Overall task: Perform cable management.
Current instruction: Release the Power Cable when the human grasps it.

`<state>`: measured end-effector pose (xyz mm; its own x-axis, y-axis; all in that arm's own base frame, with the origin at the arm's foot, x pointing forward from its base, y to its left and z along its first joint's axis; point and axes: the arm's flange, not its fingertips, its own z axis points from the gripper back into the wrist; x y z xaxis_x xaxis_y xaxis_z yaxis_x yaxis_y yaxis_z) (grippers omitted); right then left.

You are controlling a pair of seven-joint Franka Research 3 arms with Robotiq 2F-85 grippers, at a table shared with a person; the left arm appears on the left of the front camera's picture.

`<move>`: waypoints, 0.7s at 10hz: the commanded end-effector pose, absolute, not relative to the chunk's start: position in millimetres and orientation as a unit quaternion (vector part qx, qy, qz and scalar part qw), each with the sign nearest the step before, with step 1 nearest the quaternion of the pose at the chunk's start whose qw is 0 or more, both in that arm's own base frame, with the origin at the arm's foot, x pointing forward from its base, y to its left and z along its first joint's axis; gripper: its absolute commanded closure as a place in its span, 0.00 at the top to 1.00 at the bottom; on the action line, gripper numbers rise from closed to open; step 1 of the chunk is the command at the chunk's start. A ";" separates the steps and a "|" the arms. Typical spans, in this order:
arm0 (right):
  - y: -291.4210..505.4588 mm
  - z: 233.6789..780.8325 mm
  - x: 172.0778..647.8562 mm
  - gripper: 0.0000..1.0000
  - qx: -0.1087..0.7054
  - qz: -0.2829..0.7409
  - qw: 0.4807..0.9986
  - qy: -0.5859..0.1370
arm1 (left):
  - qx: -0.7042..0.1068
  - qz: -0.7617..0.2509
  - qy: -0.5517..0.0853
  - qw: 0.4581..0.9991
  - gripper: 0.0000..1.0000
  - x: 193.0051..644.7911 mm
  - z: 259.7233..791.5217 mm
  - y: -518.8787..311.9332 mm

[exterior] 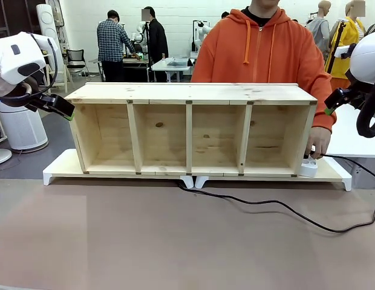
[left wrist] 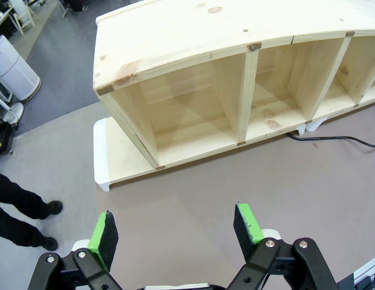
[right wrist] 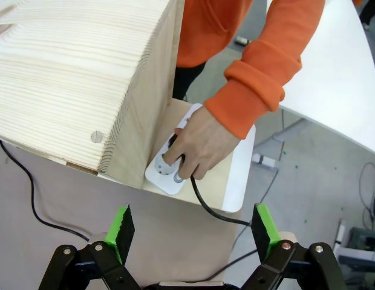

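The black cable [exterior: 284, 206] comes out from under the middle of the wooden shelf [exterior: 190, 130], snakes across the brown table to the right and leaves at the table's right edge. At the shelf's right end a person's hand [right wrist: 196, 145] presses the cable's plug into a white power strip [right wrist: 166, 175]. From there the cable [right wrist: 202, 202] drops toward the table. My right gripper [right wrist: 192, 212] hovers open above that hand. My left gripper [left wrist: 174, 219] hangs open, high over the table off the shelf's left end. The cable [left wrist: 332, 138] also runs from the plug off to the right.
The shelf has several open compartments and stands on white base boards [exterior: 57, 169]. A person in an orange hoodie [exterior: 260, 48] stands behind it. A white table [right wrist: 332, 78] lies to the right. The brown tabletop [exterior: 145, 241] spreads out in front of the shelf.
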<state>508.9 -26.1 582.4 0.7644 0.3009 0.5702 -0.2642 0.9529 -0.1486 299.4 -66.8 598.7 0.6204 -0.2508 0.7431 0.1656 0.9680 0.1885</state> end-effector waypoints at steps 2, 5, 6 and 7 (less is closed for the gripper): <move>-27.4 582.1 508.9 1.00 -0.028 0.149 0.939 -0.309 | 0.051 -0.116 -0.422 0.898 1.00 300.1 598.9 -67.2; -27.4 582.1 508.9 1.00 -0.028 0.149 0.939 -0.309 | 0.051 -0.116 -0.422 0.898 1.00 300.1 598.9 -67.2; -27.4 582.1 508.9 1.00 -0.028 0.149 0.939 -0.309 | 0.051 -0.116 -0.422 0.898 1.00 300.1 598.9 -67.2; -27.4 582.1 508.9 1.00 -0.028 0.149 0.939 -0.309 | 0.051 -0.116 -0.422 0.898 1.00 300.1 598.9 -67.2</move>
